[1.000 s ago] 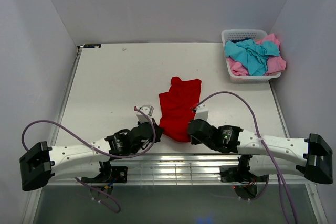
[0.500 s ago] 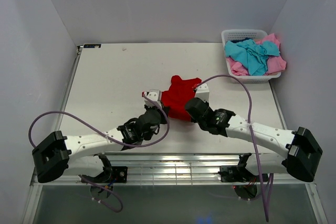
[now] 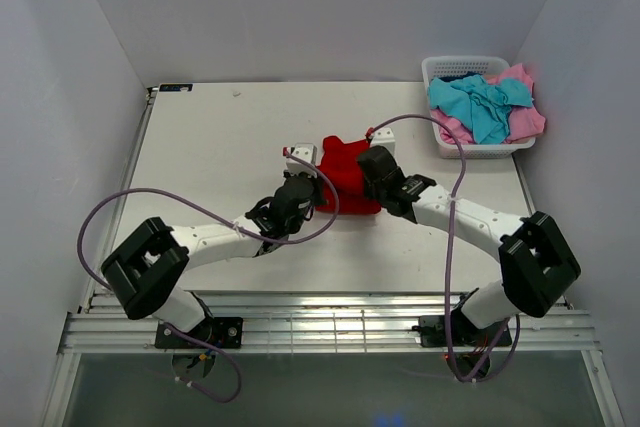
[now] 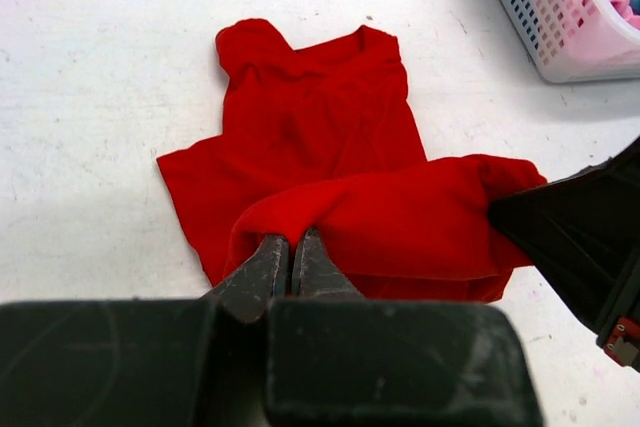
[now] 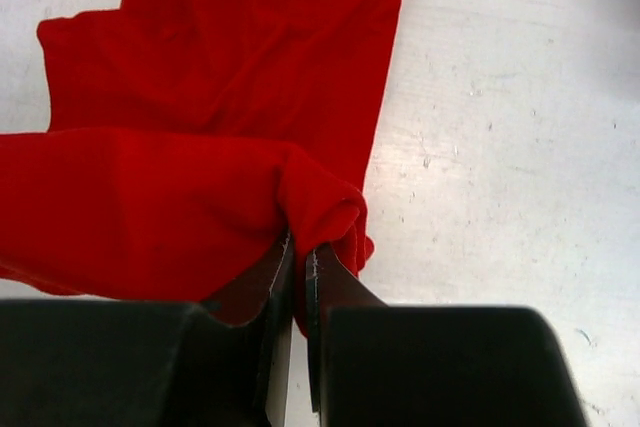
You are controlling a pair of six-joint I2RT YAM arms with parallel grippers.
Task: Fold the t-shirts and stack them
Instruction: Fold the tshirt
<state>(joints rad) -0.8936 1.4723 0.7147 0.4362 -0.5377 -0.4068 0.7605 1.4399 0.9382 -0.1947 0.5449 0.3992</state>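
Observation:
The red t-shirt (image 3: pixel 343 175) lies mid-table, its near hem lifted and carried over the rest of the shirt. My left gripper (image 3: pixel 312 187) is shut on the hem's left corner, as the left wrist view (image 4: pixel 292 243) shows. My right gripper (image 3: pixel 368 179) is shut on the hem's right corner, seen in the right wrist view (image 5: pixel 298 247). The red cloth (image 4: pixel 320 117) spreads beyond the fold toward the collar, and it fills the upper left of the right wrist view (image 5: pixel 220 67). A turquoise t-shirt (image 3: pixel 478 104) and a pink t-shirt (image 3: pixel 522 119) lie heaped in the basket.
The white lattice basket (image 3: pixel 470 150) stands at the table's back right, and its corner shows in the left wrist view (image 4: pixel 555 22). Both arms reach inward over the table's middle. Purple cables loop beside each arm.
Both grippers have moved away from the near edge toward the back, carrying the red shirt's near hem up and over the shirt, folding it shorter.

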